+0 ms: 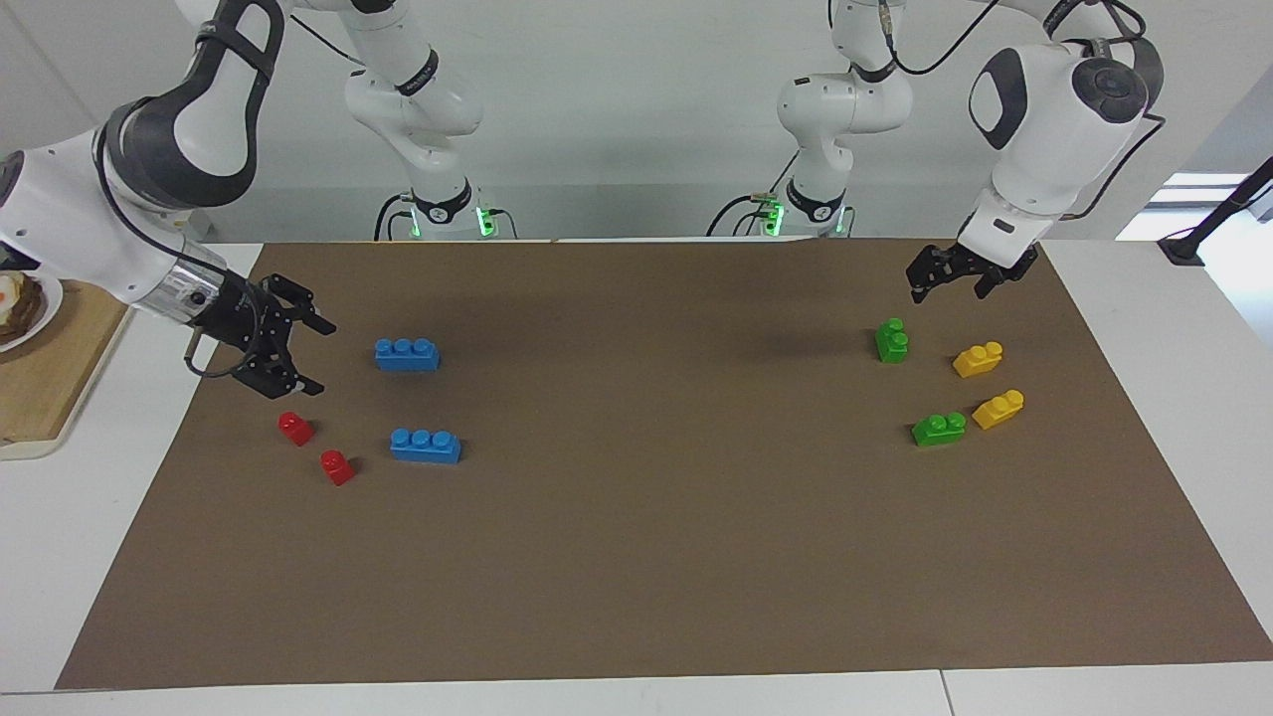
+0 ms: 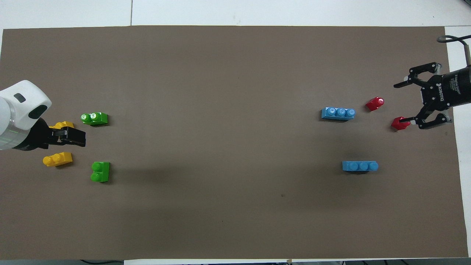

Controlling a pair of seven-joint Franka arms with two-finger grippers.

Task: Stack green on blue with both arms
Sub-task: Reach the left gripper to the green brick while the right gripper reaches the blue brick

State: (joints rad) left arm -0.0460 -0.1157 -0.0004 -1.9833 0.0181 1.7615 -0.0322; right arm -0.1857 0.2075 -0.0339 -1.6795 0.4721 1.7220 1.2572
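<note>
Nearest the camera in the facing view is bare brown mat (image 1: pixel 636 577); the first things up from it are the lower blue three-stud brick (image 1: pixel 426 445) and a red one-stud brick (image 1: pixel 337 466), both left of centre w/ a second red one-stud brick (image 1: pixel 295 428) just above. The other blue brick (image 1: pixel 407 354) sits higher in frame. Both blues lie flat, studs up, long axis running roughly across the frame.

Greens are at the right of that view: one green two-stud brick (image 1: pixel 939 429) at mid-right w/ its long axis across the frame, slightly tilted; the second green brick (image 1: pixel 892 340) above it, long axis running up-down in frame. Two yellow two-stud bricks (image 1: pixel 978 359) (image 1: pixel 999 409) sit just beside them (not my targets).

Handling, as I judge it: hollow plastic, light, rigid, smooth-sided, so a bit slippery but not fragile. I'd pinch a green across its short width, on the flat side walls below the studs, keeping the underside free to seat on the blue's studs. Needs axis alignment first; the upper green is about a quarter turn off from the blues.

Left gripper (image 1: pixel 955 280) hangs above the green and yellow bricks at upper right, fingers apart, holding nothing. Right gripper (image 1: pixel 298 353) is at mid-left, beside the reds and the upper blue, jaws spread wide, empty too.
</note>
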